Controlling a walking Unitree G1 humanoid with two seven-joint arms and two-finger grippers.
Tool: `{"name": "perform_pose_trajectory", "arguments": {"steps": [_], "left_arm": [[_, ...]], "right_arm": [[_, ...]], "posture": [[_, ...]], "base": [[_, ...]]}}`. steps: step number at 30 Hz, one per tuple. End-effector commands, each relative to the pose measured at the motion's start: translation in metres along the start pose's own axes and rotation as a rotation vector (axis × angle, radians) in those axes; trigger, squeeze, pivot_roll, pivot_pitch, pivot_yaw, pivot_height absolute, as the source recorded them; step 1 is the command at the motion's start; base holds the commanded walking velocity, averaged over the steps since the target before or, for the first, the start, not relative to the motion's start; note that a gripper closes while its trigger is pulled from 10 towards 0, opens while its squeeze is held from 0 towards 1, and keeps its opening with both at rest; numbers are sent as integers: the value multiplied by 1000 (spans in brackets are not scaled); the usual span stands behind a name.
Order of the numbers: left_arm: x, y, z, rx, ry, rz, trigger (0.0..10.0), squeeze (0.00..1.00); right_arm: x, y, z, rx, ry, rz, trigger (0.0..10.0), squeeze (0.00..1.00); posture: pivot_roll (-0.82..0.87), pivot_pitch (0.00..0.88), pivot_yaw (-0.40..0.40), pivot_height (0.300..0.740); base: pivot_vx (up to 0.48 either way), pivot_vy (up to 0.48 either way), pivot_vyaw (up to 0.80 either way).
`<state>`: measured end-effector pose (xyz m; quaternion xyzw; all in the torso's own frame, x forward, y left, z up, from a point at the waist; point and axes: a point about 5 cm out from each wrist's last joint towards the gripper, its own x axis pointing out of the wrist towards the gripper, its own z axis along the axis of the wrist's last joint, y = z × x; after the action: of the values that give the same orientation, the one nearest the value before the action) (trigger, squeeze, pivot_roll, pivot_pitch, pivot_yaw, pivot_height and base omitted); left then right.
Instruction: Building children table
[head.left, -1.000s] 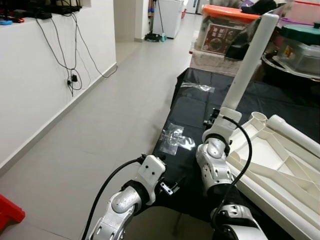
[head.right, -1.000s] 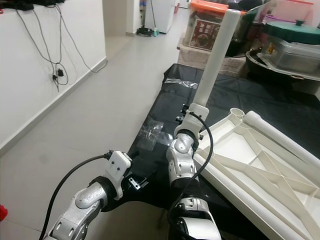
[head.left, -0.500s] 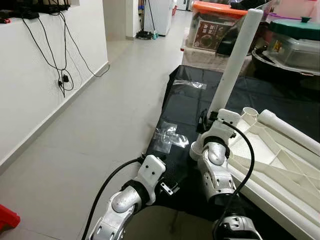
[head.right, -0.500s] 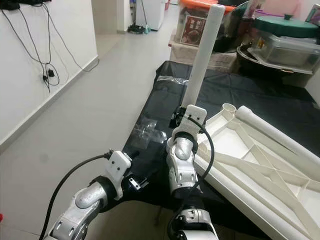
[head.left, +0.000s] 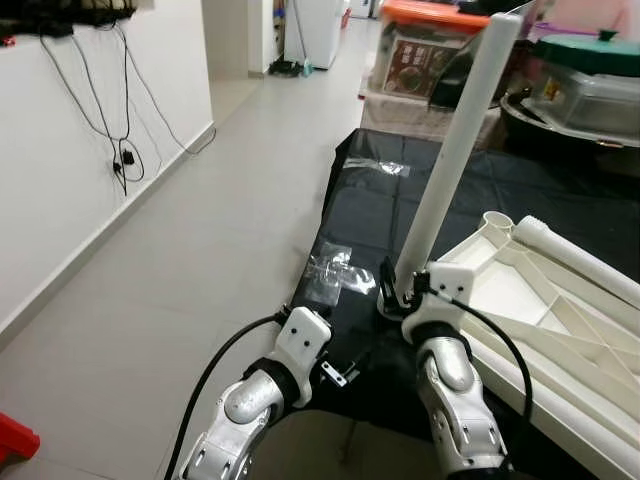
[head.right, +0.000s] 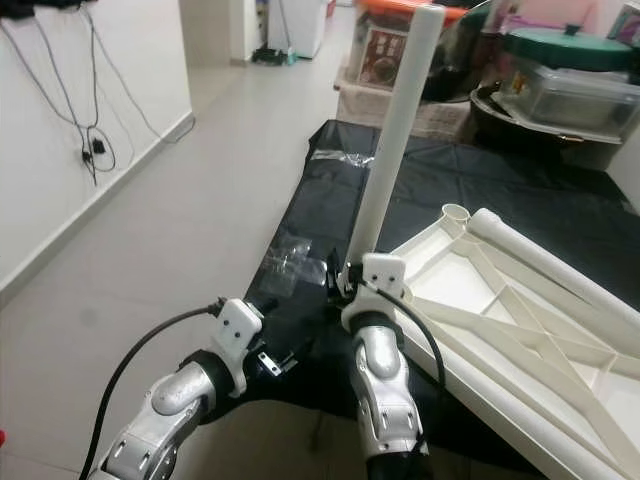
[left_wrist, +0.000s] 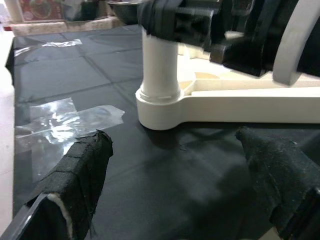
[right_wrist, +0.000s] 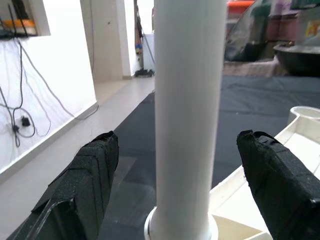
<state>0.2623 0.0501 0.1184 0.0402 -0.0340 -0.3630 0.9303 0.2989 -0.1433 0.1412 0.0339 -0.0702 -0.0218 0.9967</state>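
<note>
A white table leg (head.left: 455, 150) stands upright in the corner socket of the upturned white table top (head.left: 560, 330), which lies on a black sheet (head.left: 375, 215) on a table. The right hand (right_wrist: 175, 195) has its fingers spread on either side of the leg, not touching it. The left hand (left_wrist: 175, 185) hovers low over the sheet, fingers spread, near the socket

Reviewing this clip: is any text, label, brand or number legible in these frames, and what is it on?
None can be read.
Printed label on the box with the orange lid: dark red with a round picture, lettering too small and blurred.
White table leg, upside-down white tabletop and black sheet: no markings visible.
Right gripper and left gripper: no markings visible.
</note>
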Motion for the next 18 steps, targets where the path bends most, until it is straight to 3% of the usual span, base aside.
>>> {"name": "perform_pose_trajectory", "arguments": {"steps": [1,9,12,18], "left_arm": [[0,0,-3,-12,19,3,10000,0],[2,0,-6,17,50,5,10000,0],[2,1,-8,17,59,10,10000,0],[1,2,-9,21,68,11,10000,0]], "right_arm": [[-16,-7,-6,-31,29,-10,10000,0],[-42,-9,-15,-62,80,-39,10000,0],[-45,-9,-16,-63,82,-52,10000,0],[-45,-10,-15,-57,77,-64,10000,0]], "posture": [[145,0,-104,740],[139,0,-103,740],[136,0,-98,740],[133,0,-94,740]], "base": [[0,0,0],[0,0,-659],[0,-309,-700],[0,-480,0]]}}
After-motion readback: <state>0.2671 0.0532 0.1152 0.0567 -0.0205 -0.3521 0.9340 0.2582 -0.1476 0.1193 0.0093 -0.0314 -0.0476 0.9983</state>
